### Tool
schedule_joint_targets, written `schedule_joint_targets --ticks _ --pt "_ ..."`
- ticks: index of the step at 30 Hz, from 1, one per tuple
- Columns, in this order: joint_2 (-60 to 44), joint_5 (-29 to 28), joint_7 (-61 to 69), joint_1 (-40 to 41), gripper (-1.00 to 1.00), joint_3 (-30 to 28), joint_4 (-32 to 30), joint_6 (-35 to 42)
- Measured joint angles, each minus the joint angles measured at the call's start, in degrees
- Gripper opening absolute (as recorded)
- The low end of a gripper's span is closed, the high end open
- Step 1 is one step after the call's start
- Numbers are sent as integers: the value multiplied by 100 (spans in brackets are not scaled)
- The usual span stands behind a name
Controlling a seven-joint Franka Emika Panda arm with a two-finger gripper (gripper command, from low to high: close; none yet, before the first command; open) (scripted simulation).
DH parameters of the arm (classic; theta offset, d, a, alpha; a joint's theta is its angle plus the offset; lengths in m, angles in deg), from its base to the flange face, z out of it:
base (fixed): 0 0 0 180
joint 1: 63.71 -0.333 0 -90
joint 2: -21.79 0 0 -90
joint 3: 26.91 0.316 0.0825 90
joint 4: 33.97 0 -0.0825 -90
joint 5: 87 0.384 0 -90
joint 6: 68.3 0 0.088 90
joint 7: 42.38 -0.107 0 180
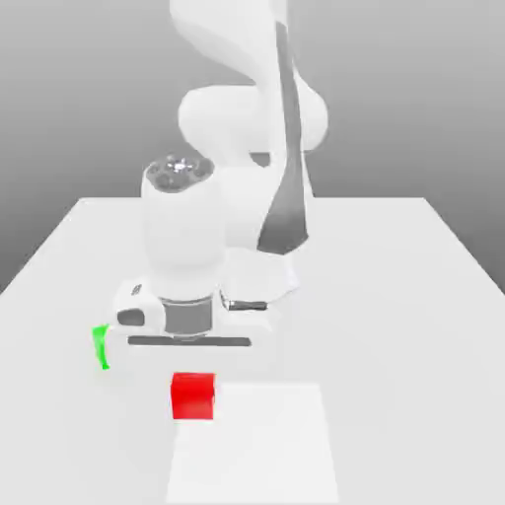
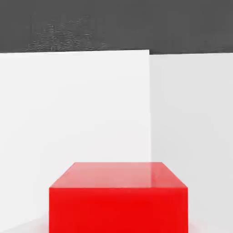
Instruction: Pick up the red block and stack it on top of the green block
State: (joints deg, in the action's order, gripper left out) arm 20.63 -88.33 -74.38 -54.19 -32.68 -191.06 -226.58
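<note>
The small matte bright-red cube (image 1: 193, 396) is seen against the white table (image 1: 395, 296), near the edge of a paler square patch (image 1: 256, 444) on the table top; in the exterior view the gripper (image 1: 189, 347) hangs just above and behind it, and whether its fingers are spread or closed cannot be told. In the hand view the red cube (image 2: 118, 202) lies close beneath the camera. The small bright-green cube (image 1: 101, 347) sits on the table toward the exterior view's left of the red cube, apart from it and partly hidden behind the arm's hand.
</note>
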Motion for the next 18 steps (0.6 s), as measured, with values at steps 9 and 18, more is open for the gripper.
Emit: schedule_joint_targets --ticks 9,18 --pt "1279 -957 2180 1134 -100 -1053 -843 407" --pt "1549 -820 3933 1270 -100 -2058 -1337 218"
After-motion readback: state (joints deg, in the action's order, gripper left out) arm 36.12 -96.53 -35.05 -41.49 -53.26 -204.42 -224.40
